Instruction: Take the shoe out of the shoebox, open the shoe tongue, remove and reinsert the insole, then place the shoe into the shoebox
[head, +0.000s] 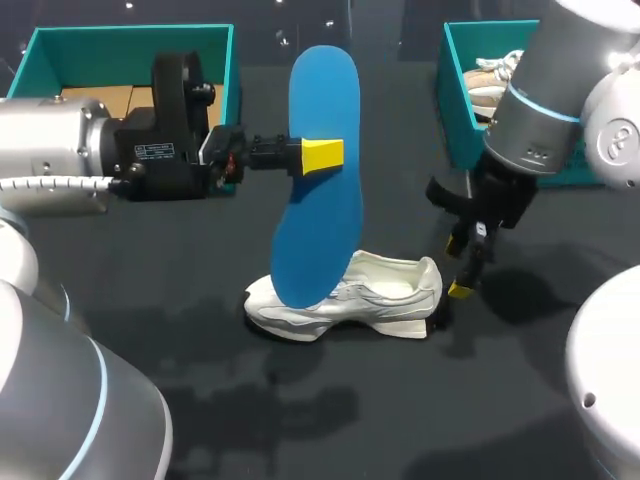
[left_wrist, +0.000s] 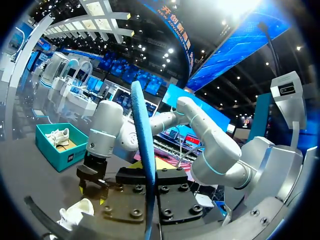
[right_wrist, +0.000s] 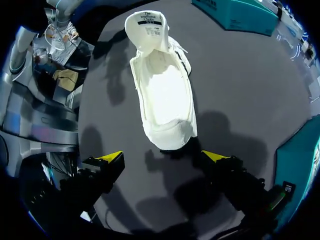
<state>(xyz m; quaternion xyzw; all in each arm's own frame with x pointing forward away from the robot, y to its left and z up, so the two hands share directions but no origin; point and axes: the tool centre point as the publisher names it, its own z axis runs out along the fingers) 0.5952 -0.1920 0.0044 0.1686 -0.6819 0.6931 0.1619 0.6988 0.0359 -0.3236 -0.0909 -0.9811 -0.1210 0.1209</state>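
Note:
A blue insole (head: 318, 180) stands upright above the table, and my left gripper (head: 320, 156) is shut on its middle. In the left wrist view the insole (left_wrist: 142, 145) shows edge-on between that gripper's (left_wrist: 150, 200) dark finger plates. Below it the white shoe (head: 360, 295) lies on the dark table with its heel to the right. My right gripper (head: 462, 266) hangs open just past the heel. In the right wrist view the shoe (right_wrist: 162, 85) lies ahead of the spread yellow fingertips (right_wrist: 112, 158), its tongue (right_wrist: 147, 27) pulled up and its inside bare.
A teal shoebox (head: 225, 60) stands at the back left with cardboard in it. A second teal box (head: 455, 95) at the back right holds another pale shoe (head: 490, 80), close behind my right arm.

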